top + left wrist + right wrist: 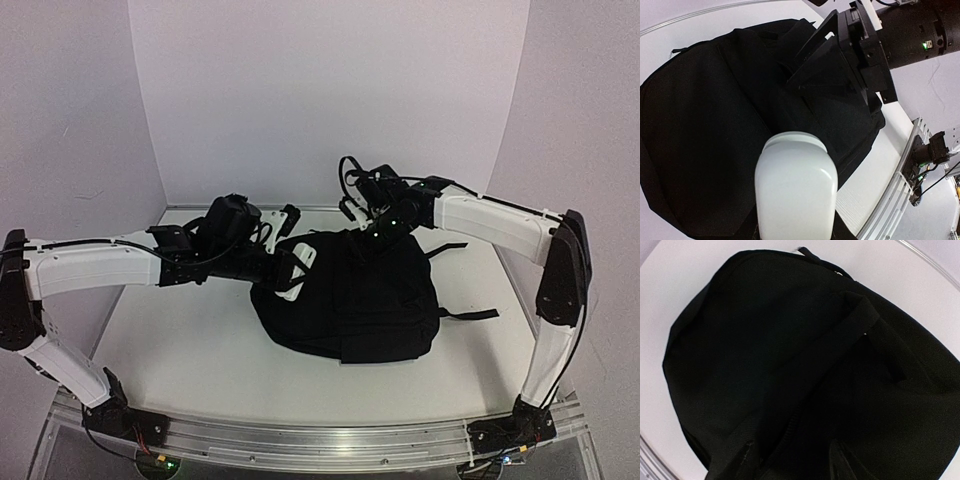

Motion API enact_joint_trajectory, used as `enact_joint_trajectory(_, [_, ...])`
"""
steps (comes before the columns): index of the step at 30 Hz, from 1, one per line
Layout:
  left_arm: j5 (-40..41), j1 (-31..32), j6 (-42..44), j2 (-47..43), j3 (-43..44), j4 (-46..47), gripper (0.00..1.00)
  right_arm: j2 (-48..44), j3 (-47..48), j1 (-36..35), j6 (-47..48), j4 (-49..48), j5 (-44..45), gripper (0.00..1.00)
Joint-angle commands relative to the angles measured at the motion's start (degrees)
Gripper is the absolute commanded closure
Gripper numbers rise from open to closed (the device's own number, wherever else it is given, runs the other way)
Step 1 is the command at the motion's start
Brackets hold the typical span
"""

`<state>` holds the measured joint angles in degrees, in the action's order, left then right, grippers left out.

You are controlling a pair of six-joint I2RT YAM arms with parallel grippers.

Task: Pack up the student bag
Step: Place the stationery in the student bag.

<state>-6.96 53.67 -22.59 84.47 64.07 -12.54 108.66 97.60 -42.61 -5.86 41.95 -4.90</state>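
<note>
Under the right hand [792, 460]: the student bag [350, 300], lying flat on the counter [180, 350], one rim directly below the fingertips. The right hand is part-way open, fingers astride a raised fold of black cloth. It is black on black, so I cannot tell if it has any hold. The left hand [290, 268] is at the bag's edge, near the right hand, closed round a white round-ended object [796, 185], perhaps a bottle; not sure. The bag's mouth shows part-way open.

Risks, as judged:
- The right hand may catch only loose outer cloth, not the zip or the lip. A pull would then drag or lift the whole bag instead of opening it.
- Soft cloth could slide out of a shallow pinch.
- The hands are close together. Pushing the white object in before the gap is wide enough would meet cloth, shove the bag, or twist the object in its grip.
- A strap [470, 315] trails loose beside the bag and could snag.
</note>
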Motion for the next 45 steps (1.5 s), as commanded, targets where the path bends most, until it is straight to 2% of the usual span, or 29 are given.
enact_joint_trajectory(1, [-0.3,-0.2,-0.4,-1.4,-0.5,3.6,1.0,1.2,1.2,0.3,1.0,0.8,6.9,0.71])
enact_joint_trajectory(5, [-0.6,-0.4,-0.7,-1.3,-0.8,4.4,1.0,0.1,1.6,0.3,1.5,0.8,7.3,0.97])
enact_joint_trajectory(7, [-2.1,-1.0,-1.3,-0.7,-0.7,5.4,1.0,-1.0,2.0,0.4,1.6,0.8,5.8,1.0])
enact_joint_trajectory(10, [-6.5,-3.3,-3.4,0.6,-0.2,8.0,1.0,-2.7,2.5,0.4,2.0,0.7,1.9,1.0])
enact_joint_trajectory(14, [-20.0,-8.6,-10.1,4.0,-0.1,18.0,1.0,-4.8,3.5,0.8,2.6,0.7,-1.6,1.0])
enact_joint_trajectory(20, [-29.1,-9.7,-15.2,13.9,7.8,25.0,1.0,-6.3,3.0,2.4,2.6,0.3,-5.4,1.0])
enact_joint_trajectory(25, [-33.9,-9.6,-19.4,22.2,14.9,29.0,1.0,-7.4,2.6,3.0,2.6,-0.7,-7.0,1.0])
enact_joint_trajectory(30, [-38.1,-9.5,-24.1,29.6,16.8,31.5,1.0,-7.7,3.1,3.2,3.2,-1.9,-7.1,1.0])
enact_joint_trajectory(38, [-42.1,-9.6,-32.2,34.3,15.2,38.1,1.0,-9.1,1.5,3.1,4.6,-4.6,-10.7,1.0])
enact_joint_trajectory(45, [-45.2,-9.6,-38.3,39.2,21.2,38.7,1.0,-9.3,0.2,3.1,7.2,-5.4,-18.8,1.0])
